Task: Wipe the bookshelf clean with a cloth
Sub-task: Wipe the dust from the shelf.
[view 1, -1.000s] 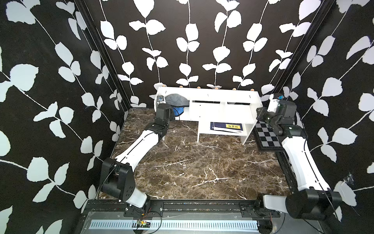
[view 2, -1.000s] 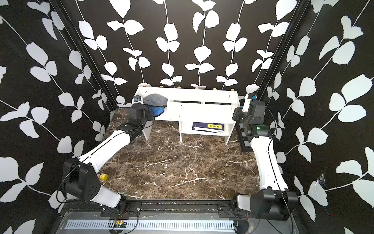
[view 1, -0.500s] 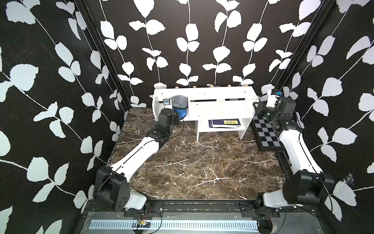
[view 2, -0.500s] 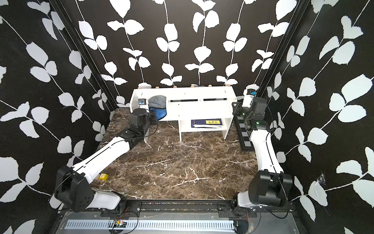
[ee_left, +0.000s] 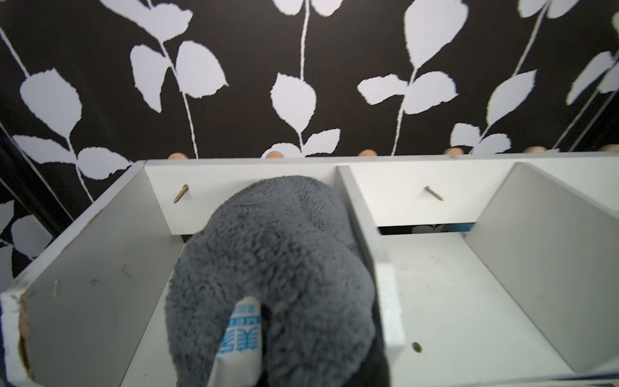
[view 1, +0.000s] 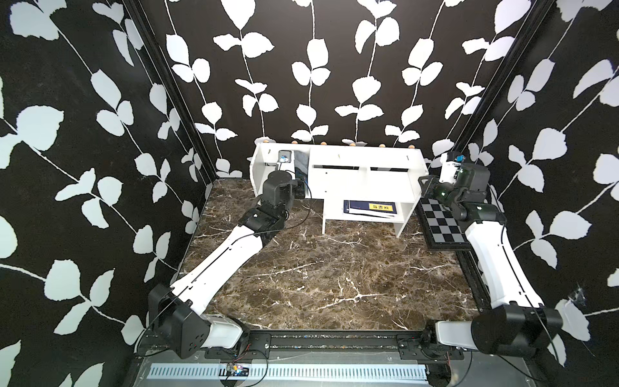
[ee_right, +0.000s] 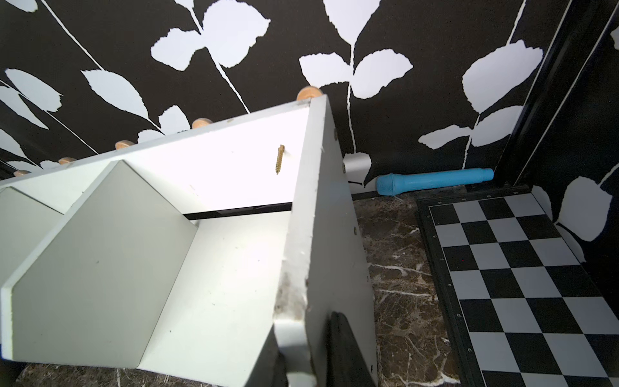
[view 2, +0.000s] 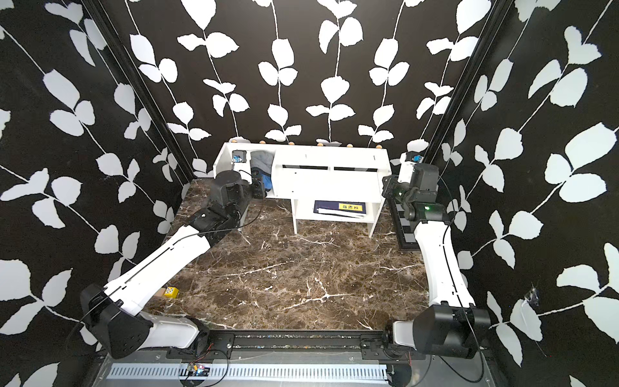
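- Against the back wall, on the brown marble worktop (view 1: 335, 284): white bookshelf (view 1: 361, 181), wide and low, wooden knobs (ee_left: 274, 154) along its rear edge.
- Grips the cloth (ee_left: 268, 261) in the left pincer (view 2: 259, 185), shut tight on the fabric; fingers buried under the grey pile in the left wrist view.
- Holds that cloth bunched inside the bookshelf's end compartment on the left side, grey face outward, white tag with blue print hanging at the near fold.
- Low down in a top view: bright blue side of the cloth (view 2: 268, 182), just beside the pincer.
- Close against the divider between that compartment and the next: one flank of the bundle; touching the back board or not, cannot tell.
- Clamps the right pincer (ee_right: 311, 362) on the front edge of the bookshelf's right end panel, one dark finger outside the panel, one inside.
- Through the back board, into the compartments: brass screws (ee_right: 279, 160).
- In the lower compartment: dark blue book (view 1: 370, 207) with a yellow label, lying flat.
- Just right of the bookshelf, flat on the worktop: black-and-grey checkered board (view 1: 442, 224), partly under the right arm.
- Behind that board, at the wall's foot: blue toy microphone (ee_right: 435, 181) on its side.
- Near the left arm's base: small yellow block (view 2: 171, 292) on the worktop, well apart from the bookshelf.
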You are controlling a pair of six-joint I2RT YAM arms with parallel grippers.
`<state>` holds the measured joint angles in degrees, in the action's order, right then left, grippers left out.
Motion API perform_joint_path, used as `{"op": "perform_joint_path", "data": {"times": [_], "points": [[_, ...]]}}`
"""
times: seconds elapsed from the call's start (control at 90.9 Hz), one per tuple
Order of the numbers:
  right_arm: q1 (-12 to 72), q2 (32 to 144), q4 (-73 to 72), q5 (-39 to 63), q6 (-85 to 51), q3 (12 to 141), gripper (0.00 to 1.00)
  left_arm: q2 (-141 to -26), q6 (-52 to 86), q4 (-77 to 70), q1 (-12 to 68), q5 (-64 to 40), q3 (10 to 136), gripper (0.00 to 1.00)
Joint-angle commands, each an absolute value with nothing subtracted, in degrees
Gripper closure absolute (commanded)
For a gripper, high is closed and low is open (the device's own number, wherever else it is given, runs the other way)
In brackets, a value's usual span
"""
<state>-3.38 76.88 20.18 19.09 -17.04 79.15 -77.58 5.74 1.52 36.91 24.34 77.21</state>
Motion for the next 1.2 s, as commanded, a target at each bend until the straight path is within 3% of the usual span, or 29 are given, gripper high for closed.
{"op": "perform_joint_path", "data": {"times": [0.0, 0.286, 0.726, 1.188], "points": [[-2.4, 78.0, 23.9, 24.0, -22.5, 80.2, 1.0, -73.9, 1.8, 0.8, 40.6, 26.2, 83.0, 1.0], [-2.4, 77.8, 22.5, 23.9, -23.5, 78.8, 1.0, -80.2, 5.9, 3.9, 43.7, 14.4, 94.8, 1.0], [-2.5, 76.0, 23.3, 23.9, -22.6, 77.2, 1.0, -102.2, 5.4, 3.0, 43.7, 20.4, 101.4, 1.0], [-2.6, 75.8, 22.9, 23.5, -23.1, 76.6, 1.0, -103.1, 9.6, 0.1, 43.9, 8.8, 99.7, 1.0]]}}
